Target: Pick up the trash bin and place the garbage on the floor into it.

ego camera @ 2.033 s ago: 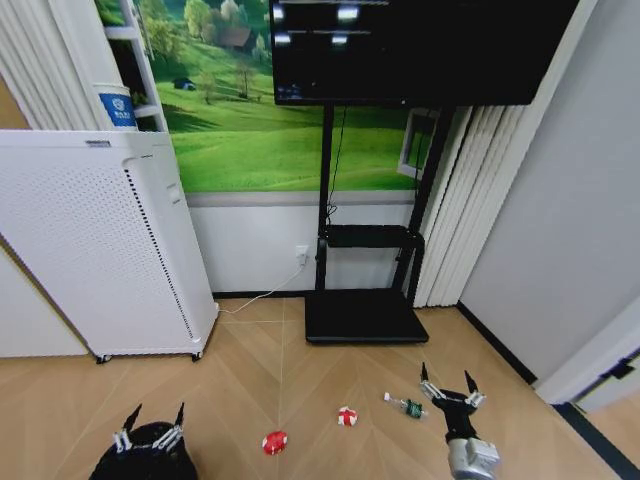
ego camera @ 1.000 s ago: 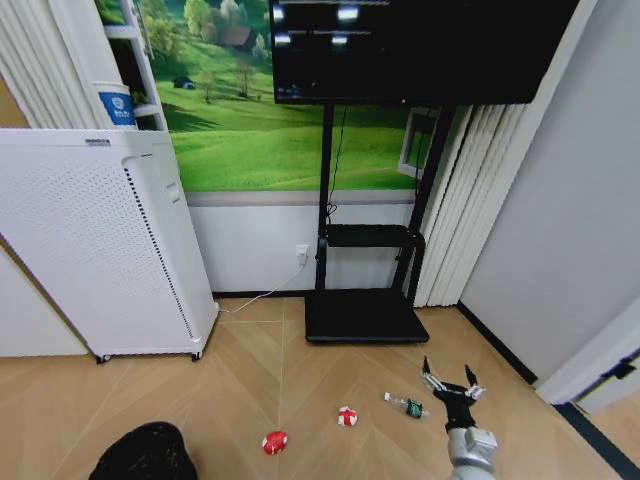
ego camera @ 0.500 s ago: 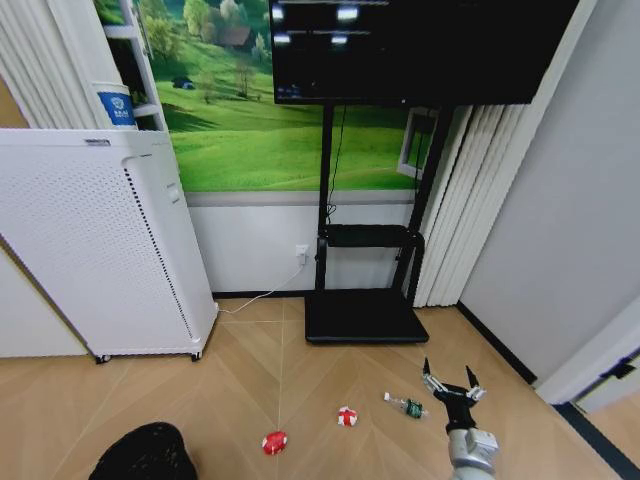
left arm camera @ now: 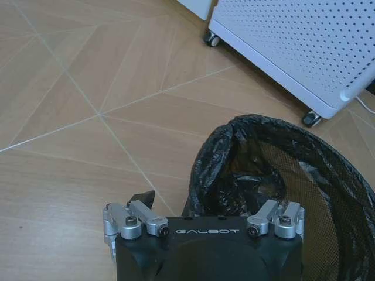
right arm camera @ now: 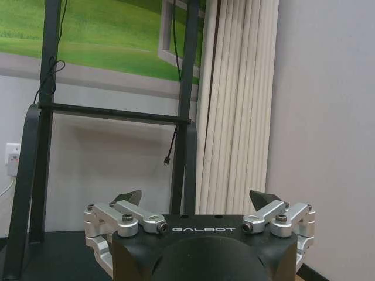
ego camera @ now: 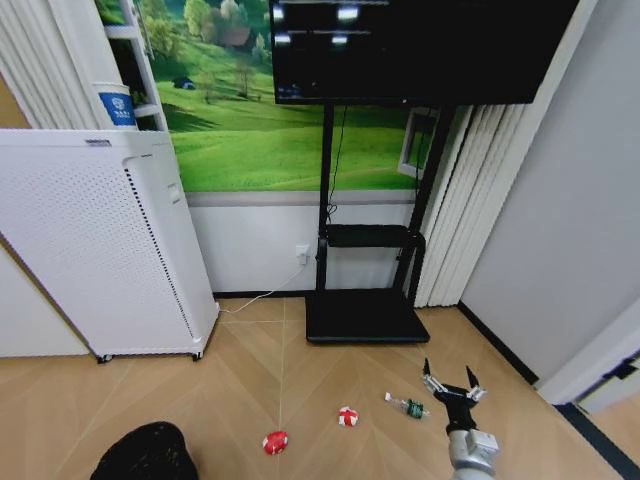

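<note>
Left end effector (left arm camera: 202,205) now down at trash bin (ego camera: 140,452) rim.

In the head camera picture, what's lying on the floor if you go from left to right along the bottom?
trash bin → red wad → red-and-white wrapper → green-and-white bottle-like piece → right hand, open.

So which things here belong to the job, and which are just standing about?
Job: trash bin; red wad; red-and-white wrapper; green-and-white bottle piece; right gripper, open; left gripper, open, straddling the bin's rim.

Bystanders: white perforated appliance; TV stand; screen.
</note>
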Available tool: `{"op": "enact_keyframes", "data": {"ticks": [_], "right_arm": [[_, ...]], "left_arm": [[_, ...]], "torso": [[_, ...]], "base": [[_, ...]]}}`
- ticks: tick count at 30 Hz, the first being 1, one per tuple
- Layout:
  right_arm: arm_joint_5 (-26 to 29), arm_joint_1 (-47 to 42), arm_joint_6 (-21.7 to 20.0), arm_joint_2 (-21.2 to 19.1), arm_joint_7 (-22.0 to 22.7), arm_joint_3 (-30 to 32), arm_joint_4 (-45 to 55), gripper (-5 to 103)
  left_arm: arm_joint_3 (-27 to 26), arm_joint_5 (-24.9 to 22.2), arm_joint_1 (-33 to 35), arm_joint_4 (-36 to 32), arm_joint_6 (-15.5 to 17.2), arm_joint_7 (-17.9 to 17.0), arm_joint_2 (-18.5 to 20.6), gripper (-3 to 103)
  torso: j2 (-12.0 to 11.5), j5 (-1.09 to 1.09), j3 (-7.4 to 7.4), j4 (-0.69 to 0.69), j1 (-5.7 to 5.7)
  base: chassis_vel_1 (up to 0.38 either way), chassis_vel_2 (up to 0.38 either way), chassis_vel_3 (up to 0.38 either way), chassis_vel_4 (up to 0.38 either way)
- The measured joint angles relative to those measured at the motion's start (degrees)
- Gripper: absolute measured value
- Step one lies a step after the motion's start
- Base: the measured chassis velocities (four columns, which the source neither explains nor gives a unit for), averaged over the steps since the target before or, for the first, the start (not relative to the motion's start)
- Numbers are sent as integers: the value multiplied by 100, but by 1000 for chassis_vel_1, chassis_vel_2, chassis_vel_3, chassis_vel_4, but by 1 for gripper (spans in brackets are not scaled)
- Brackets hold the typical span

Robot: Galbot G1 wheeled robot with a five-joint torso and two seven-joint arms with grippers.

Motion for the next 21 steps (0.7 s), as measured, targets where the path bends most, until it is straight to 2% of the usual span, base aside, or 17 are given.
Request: {"op": "enact_keyframes", "data": {"ticks": [1,3,4,5,7,9,10,21], "right_arm": [[-6,-11,1,9,0,-7,-1,100],[-13,-14,5,15,2,-7,0,100],[-13,-14,5,15,2,-7,0,100],[-14,-16,9,17,1,-11,-1,100],[-15,-19,12,18,1,-11,-4,100],[-15,-19,16,15,2,-11,-6,100],[-15,-18,17,14,2,-12,-10,100],[-7,-20,20,9,6,-17,-26,100]], "left_arm": [[0,39,-42,41,-26,29,20,85],[5,57,-97,70,-31,74,33,85],[5,57,-97,70,-31,74,33,85],[3,62,-121,80,-32,95,47,85],[0,65,-142,95,-33,115,64,85],[11,84,-192,165,-33,141,87,85],[36,109,-243,238,-31,153,103,85],[183,218,-448,493,-1,193,141,85]], "torso": [[0,16,2,-1,1],[0,-3,1,1,1],[0,-3,1,1,1],[0,10,2,1,1],[1,11,2,1,0],[2,2,2,1,1],[2,8,2,1,0],[3,6,2,1,1]], "base": [[0,0,0,0],[0,0,0,0],[0,0,0,0],[0,0,0,0],[0,0,0,0],[0,0,0,0],[0,0,0,0],[0,0,0,0]]}}
